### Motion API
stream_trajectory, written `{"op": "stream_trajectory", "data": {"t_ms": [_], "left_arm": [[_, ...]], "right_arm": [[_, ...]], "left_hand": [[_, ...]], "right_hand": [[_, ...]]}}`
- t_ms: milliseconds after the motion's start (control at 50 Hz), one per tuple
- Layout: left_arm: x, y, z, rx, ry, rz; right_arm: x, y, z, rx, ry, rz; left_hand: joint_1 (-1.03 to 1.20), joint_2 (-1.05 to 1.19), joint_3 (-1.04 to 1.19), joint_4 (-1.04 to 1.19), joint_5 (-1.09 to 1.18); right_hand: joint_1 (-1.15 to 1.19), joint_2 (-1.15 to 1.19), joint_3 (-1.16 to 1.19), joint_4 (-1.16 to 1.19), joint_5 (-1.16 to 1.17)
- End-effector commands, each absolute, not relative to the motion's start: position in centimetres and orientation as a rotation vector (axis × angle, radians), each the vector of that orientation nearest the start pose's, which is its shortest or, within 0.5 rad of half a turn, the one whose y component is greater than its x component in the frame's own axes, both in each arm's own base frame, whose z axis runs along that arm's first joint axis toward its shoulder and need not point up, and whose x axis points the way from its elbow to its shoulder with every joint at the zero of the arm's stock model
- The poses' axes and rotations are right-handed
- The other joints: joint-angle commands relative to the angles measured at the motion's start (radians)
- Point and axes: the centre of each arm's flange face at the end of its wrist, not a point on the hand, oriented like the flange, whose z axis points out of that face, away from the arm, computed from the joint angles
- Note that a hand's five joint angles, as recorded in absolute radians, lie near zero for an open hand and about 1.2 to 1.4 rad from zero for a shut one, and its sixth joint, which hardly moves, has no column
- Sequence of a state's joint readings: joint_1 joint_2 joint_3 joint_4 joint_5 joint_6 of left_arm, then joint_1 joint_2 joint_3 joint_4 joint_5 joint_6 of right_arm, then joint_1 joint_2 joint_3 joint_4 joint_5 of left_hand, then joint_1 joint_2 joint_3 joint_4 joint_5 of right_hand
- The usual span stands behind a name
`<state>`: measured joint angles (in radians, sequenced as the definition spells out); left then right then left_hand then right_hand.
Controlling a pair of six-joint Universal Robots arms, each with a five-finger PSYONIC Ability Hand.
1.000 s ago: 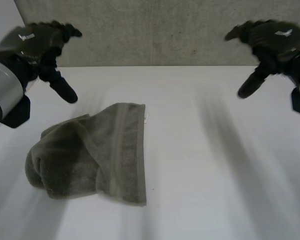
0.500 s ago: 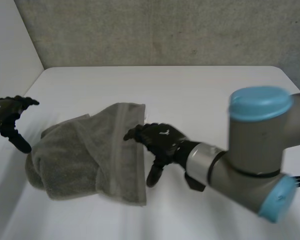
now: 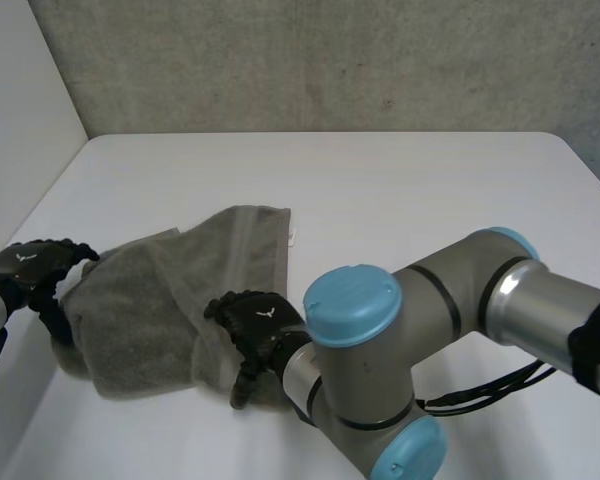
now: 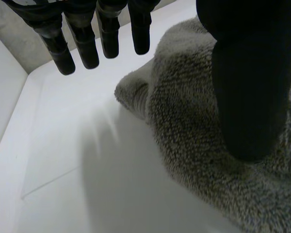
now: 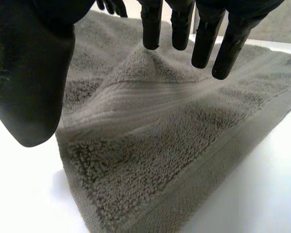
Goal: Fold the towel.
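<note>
A grey towel [image 3: 160, 300] lies crumpled and partly folded on the left half of the white table [image 3: 410, 200]. My left hand [image 3: 30, 268] is at the towel's left edge. In the left wrist view its fingers [image 4: 82, 43] hang straight over bare table beside the towel [image 4: 194, 126], and its thumb [image 4: 252, 82] is over the cloth. My right hand [image 3: 252, 315] is over the towel's near right corner. In the right wrist view its straight fingers [image 5: 203, 39] and thumb [image 5: 34, 77] are spread just above the banded edge of the towel [image 5: 160, 145], holding nothing.
My right arm [image 3: 360, 370] reaches across the near middle of the table, its big blue-capped elbow close to the towel's near right corner. A grey wall [image 3: 330, 60] stands behind the table. A white side wall [image 3: 20, 110] rises at the left.
Both hands have come down from high above the table to the towel: the left to its left edge, the right swinging across to its near right corner. The towel lies as before.
</note>
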<state>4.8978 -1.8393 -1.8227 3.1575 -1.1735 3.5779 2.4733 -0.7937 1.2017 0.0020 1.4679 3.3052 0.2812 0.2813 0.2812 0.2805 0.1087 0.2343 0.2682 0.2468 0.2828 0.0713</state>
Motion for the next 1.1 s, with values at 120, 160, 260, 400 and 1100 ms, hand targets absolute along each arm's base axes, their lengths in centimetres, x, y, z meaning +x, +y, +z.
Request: {"op": "stream_trajectory", "data": {"t_ms": [120, 160, 260, 400, 1100], "left_arm": [[-12.4, -30.4, 15.8, 0.703, 2.621, -1.666], [-12.7, -30.4, 15.7, 0.717, 2.617, -1.675], [-14.4, -30.4, 16.6, 0.787, 2.559, -1.763], [-18.4, -30.2, 22.1, 0.802, 2.464, -2.057], [-30.1, -20.4, 24.9, 0.990, 3.143, -1.805]], "right_arm": [[42.0, -14.7, 11.5, -0.862, 2.053, -1.217], [42.0, -15.1, 12.2, -0.832, 2.046, -1.275], [42.5, -16.0, 15.2, -0.764, 1.940, -1.400], [40.7, -19.1, 19.9, -0.687, 1.875, -1.516], [19.4, -25.1, 29.5, -0.890, 2.046, -1.851]], "left_hand": [[0.231, 0.231, 0.231, 0.231, 0.229], [0.441, 0.441, 0.441, 0.442, 0.439], [1.044, 1.044, 1.044, 1.044, 1.042], [1.115, 1.115, 1.115, 1.116, 1.113], [1.115, 1.115, 1.115, 1.116, 1.113]], "right_hand": [[0.344, 0.310, 0.331, 0.295, 0.332], [0.905, 0.871, 0.892, 0.856, 0.893], [1.162, 1.128, 1.149, 1.113, 1.150], [1.162, 1.128, 1.149, 1.113, 1.150], [1.162, 1.128, 1.149, 1.113, 1.150]]}}
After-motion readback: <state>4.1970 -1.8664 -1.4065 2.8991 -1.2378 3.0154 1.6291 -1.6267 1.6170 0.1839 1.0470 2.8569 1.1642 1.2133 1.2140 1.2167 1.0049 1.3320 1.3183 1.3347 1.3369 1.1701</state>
